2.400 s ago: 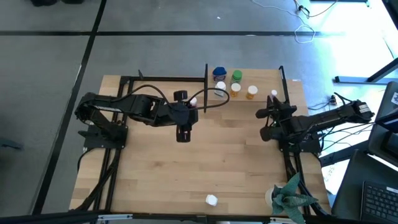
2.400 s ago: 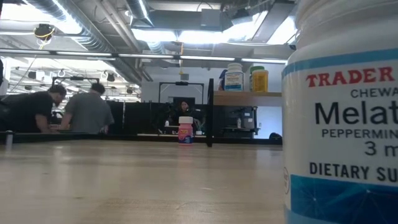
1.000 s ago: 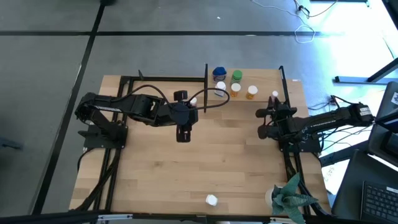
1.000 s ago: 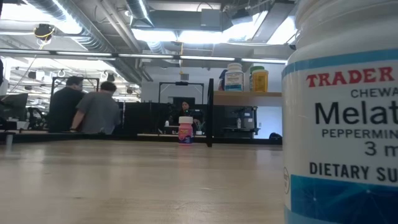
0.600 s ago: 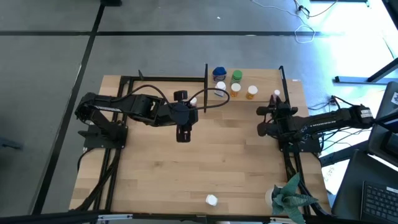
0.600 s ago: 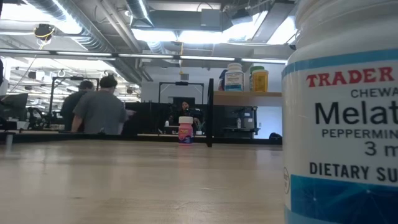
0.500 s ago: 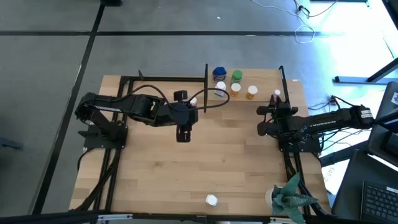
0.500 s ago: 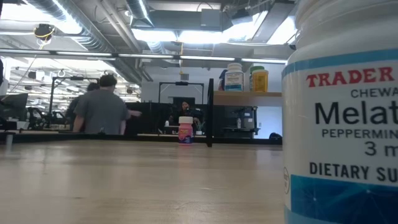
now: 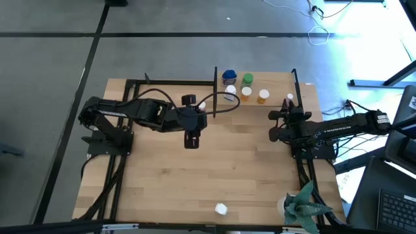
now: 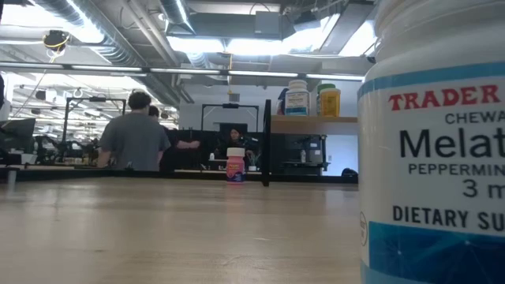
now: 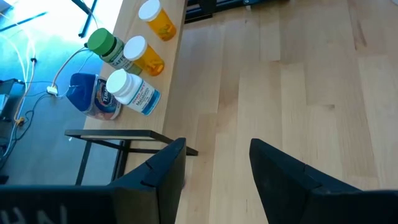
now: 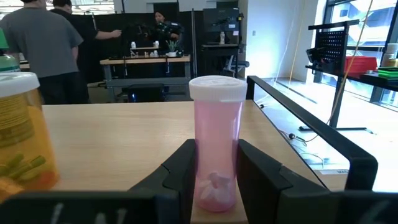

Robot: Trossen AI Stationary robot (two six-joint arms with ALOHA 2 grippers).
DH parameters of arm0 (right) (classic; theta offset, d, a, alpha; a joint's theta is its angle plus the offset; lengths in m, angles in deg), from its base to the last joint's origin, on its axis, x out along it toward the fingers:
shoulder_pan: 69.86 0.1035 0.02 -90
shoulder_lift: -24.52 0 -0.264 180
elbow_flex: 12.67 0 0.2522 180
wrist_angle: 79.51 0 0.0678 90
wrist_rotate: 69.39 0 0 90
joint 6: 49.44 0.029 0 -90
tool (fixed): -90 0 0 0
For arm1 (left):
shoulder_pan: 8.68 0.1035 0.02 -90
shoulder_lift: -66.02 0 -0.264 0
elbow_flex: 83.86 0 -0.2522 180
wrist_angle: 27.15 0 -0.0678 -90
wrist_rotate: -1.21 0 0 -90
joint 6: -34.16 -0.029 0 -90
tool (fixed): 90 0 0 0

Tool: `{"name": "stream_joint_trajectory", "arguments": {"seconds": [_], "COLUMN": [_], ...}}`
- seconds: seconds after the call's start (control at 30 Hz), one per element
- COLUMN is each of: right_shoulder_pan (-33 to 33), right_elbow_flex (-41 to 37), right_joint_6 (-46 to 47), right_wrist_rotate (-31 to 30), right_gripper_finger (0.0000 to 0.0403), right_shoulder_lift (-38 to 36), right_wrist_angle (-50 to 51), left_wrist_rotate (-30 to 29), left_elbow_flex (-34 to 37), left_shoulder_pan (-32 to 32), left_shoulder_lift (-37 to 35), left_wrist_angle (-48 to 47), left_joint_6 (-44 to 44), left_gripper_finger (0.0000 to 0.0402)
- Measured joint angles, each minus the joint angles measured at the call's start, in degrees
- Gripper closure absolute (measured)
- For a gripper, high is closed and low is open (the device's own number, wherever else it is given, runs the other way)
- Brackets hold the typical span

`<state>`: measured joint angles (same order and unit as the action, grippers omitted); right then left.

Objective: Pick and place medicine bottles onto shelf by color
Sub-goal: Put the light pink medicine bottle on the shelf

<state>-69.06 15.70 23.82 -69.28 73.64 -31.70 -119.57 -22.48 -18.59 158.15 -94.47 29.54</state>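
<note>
My right jaws (image 12: 214, 180) stand narrow around a pink bottle (image 12: 217, 140) with a white cap, one finger on each side of its lower body, though I cannot tell whether the pads press it; my left jaws (image 11: 214, 171) are parted with nothing between them. From above, my right jaws (image 9: 284, 117) sit at the right end of the shelf (image 9: 273, 83), a light wood board along the far edge of the surface (image 9: 214, 169), with the pink bottle (image 9: 288, 99) between my fingers. On that board stand a blue bottle (image 9: 229, 75), a white bottle (image 9: 230, 91), a green-capped bottle (image 9: 247, 80) and two orange bottles (image 9: 246, 93) (image 9: 262, 96). My left jaws (image 9: 192, 138) hang over the middle of the surface, near the shelf's black upright (image 9: 215, 91). Another white bottle (image 9: 221, 208) stands alone at the near edge, with a green paper plant (image 9: 302, 207) off at the near right corner. At table height, that near bottle (image 10: 434, 150) fills the right side, its label reading Trader and Melat; far off, a small pink bottle (image 10: 235, 166) stands on the surface beside the upright (image 10: 267, 142), and bottles (image 10: 297, 97) sit up on the shelf (image 10: 312, 125). People (image 10: 134, 142) stand in the room behind. Past my left fingers I see the blue (image 11: 93, 96), white (image 11: 132, 92), green-capped (image 11: 107, 48) and two orange bottles (image 11: 144, 56) (image 11: 157, 20) grouped on the board. Past my right fingers, an orange bottle (image 12: 22, 130) stands near the pink one.
</note>
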Motion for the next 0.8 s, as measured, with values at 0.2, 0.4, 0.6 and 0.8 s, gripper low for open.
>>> {"name": "stream_joint_trajectory", "arguments": {"seconds": [0.2,0.4,0.6,0.8], "right_shoulder_pan": [0.00,0.00,0.00,0.00], "right_elbow_flex": [0.02,0.04,0.04,0.04], "right_joint_6": [0.04,-0.04,-0.19,-0.37], "right_wrist_rotate": [0.28,1.03,1.07,1.40], "right_gripper_finger": [0.0286,0.0280,0.0277,0.0252], "right_shoulder_lift": [-0.02,-0.02,-0.02,0.00], "right_wrist_angle": [-0.21,-1.40,-1.40,-1.40], "left_wrist_rotate": [0.00,0.00,0.00,0.02], "left_elbow_flex": [0.00,0.00,0.00,0.00], "left_shoulder_pan": [0.00,0.00,0.00,0.00], "left_shoulder_lift": [0.00,0.00,0.00,0.00], "left_wrist_angle": [-0.01,-0.01,-0.02,-0.02], "left_joint_6": [-0.02,-0.02,-0.02,-0.02], "left_gripper_finger": [0.0230,0.0230,0.0230,0.0230]}}
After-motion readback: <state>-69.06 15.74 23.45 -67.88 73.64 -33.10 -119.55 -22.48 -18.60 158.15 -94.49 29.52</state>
